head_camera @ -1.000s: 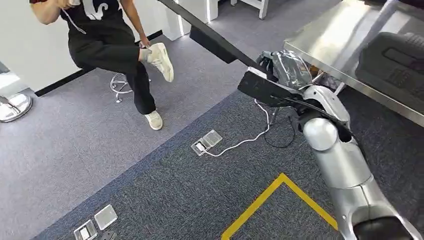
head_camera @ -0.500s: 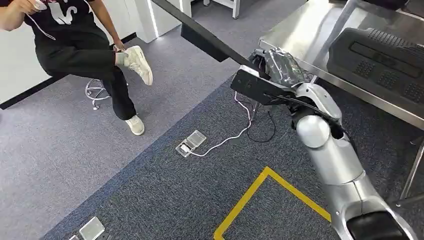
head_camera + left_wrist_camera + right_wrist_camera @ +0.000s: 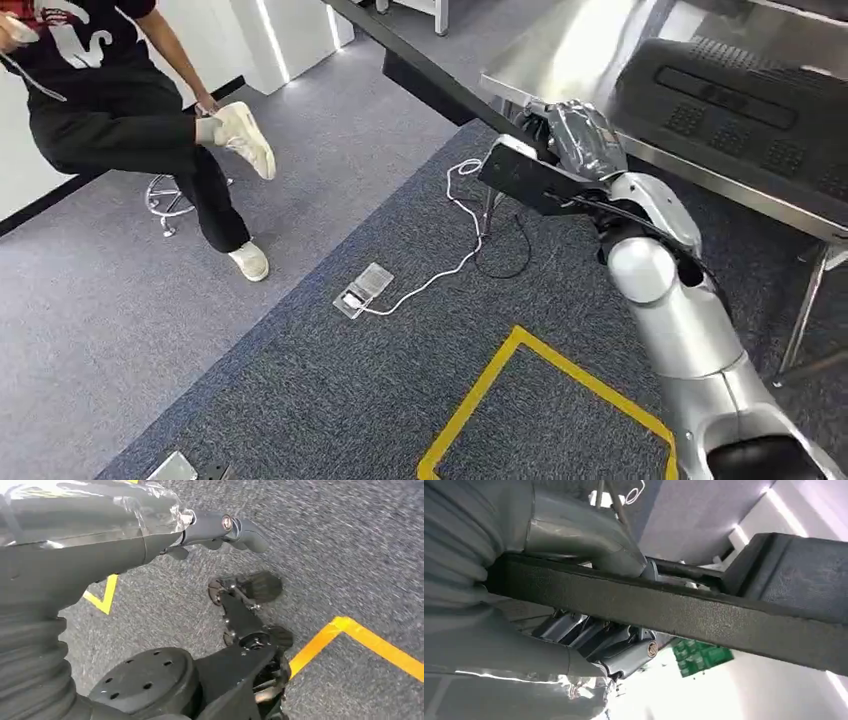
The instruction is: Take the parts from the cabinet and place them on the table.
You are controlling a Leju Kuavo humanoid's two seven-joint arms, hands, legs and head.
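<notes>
Head view: right hand [image 3: 572, 137] grips a long black part [image 3: 440, 85] that runs diagonally above the carpet, just beside the steel table [image 3: 560, 55]; another black part [image 3: 745, 105] lies on that table. A seated person [image 3: 120, 90] is well apart. Left wrist view: left hand [image 3: 215, 527] hangs over carpet, fingers loosely curled, holding nothing. Right wrist view: thumb and fingers [image 3: 594, 635] clamp the black part [image 3: 684, 610].
</notes>
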